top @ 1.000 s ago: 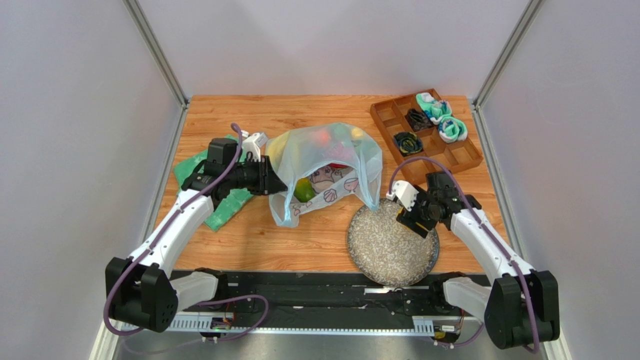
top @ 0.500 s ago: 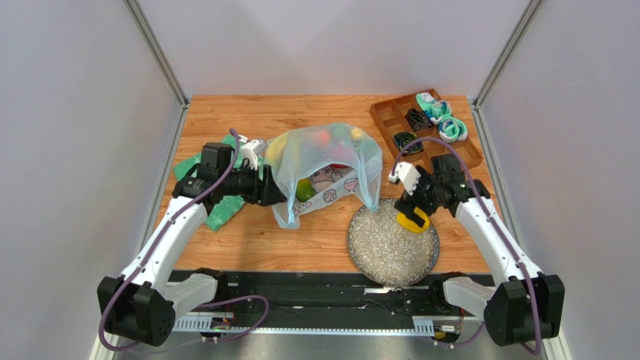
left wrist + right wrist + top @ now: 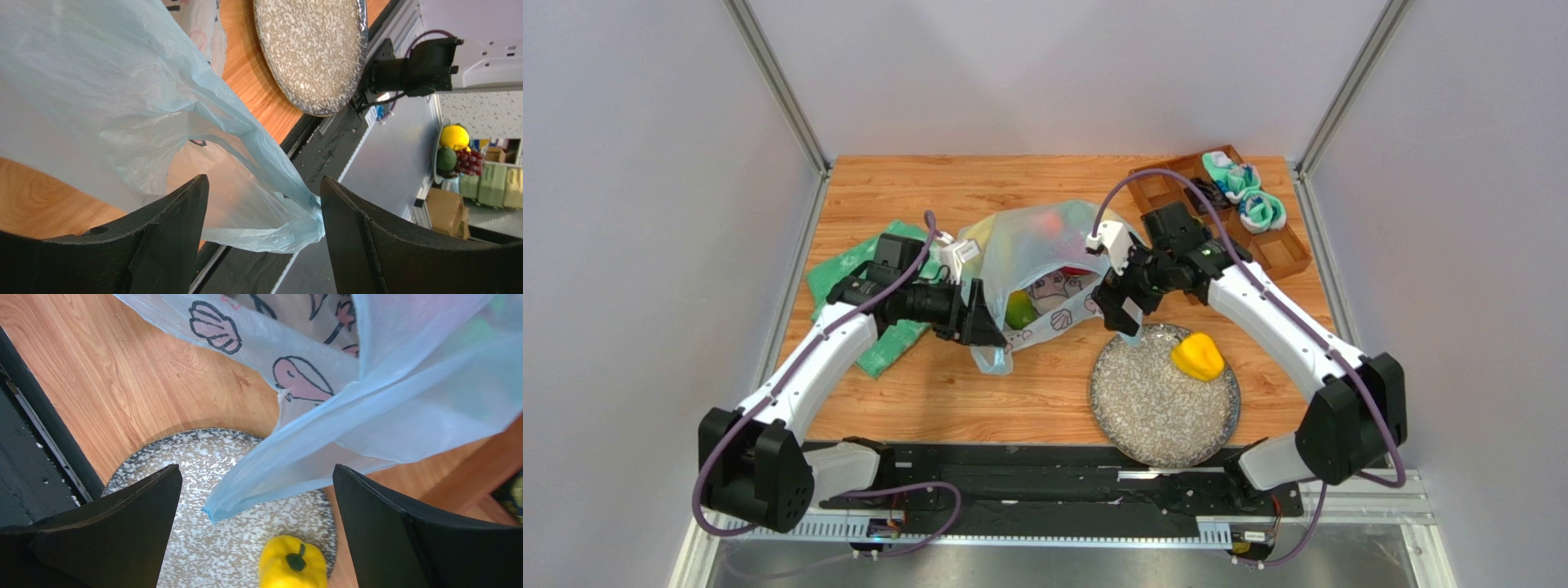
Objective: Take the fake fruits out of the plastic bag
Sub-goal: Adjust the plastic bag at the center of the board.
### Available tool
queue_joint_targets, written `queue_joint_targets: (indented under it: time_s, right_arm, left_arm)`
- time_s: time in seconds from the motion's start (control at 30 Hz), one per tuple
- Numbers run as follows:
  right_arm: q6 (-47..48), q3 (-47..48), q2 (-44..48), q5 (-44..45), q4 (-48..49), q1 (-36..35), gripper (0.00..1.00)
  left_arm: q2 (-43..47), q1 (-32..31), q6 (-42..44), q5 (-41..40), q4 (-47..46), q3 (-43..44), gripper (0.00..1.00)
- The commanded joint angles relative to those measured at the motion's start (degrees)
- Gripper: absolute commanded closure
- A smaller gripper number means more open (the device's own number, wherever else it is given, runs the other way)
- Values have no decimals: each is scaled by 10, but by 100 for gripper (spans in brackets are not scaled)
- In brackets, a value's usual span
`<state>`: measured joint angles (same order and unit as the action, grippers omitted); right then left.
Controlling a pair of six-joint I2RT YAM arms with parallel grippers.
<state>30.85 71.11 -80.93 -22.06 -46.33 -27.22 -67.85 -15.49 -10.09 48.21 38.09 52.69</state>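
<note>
The plastic bag (image 3: 1063, 245) sits in the middle of the table (image 3: 928, 398), a little nearer the far edge than the near one, with its mouth turned toward the near edge. A green fruit (image 3: 1020, 312) shows just inside that mouth, and reddish shapes glow through the film farther back.

The left gripper (image 3: 264, 184) is at the bag's near-left side, its jaws spread wide. A twisted strip of the bag's film runs between its fingers (image 3: 166, 239) and bunches against the inner face of one of them; the jaws are not pressed together on it.

The right gripper (image 3: 256, 471) hangs over the bag's near-right side, just above the far rim of the speckled plate (image 3: 1136, 410). It too is released, jaws wide apart, and a loop handle of the bag droops down between them without being pinched.

One yellow fruit (image 3: 1196, 357) with a small green stem lies on the plate, toward its far-right rim, out of the bag and apart from both grippers. The plate is by the near edge, right of centre.

A green cloth (image 3: 844, 272) lies toward the left edge under the left arm, and a wooden tray (image 3: 1274, 254) holding socks (image 3: 1247, 196) occupies the far right corner
</note>
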Motion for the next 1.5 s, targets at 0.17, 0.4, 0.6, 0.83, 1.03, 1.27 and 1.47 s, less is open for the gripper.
queue_joint_targets:
  time_s: [0.17,0.4,0.6,0.83,1.03,1.27,1.47]
  right_arm:
    - [-101,-18,-44,154,83,-33,4]
    - [-97,39,-81,262,109,1,100]
    - [-99,154,-143,301,61,117,100]
    - [-38,213,-130,148,1,116,67]
    - [120,176,-64,2,-15,45,36]
    - [288,163,-61,-52,-42,-20,44]
    - [366,202,-151,-52,-62,-35,51]
  left_arm:
    - [-23,-27,-9,11,-26,14,32]
    - [-12,-23,2,-30,-28,24,100]
    - [-18,-5,-27,-16,-99,42,100]
    - [-32,-5,-48,16,-118,75,100]
    - [-47,-5,-87,24,-144,83,100]
    - [-92,-5,-116,27,-155,127,100]
    - [-105,5,-132,36,-159,155,100]
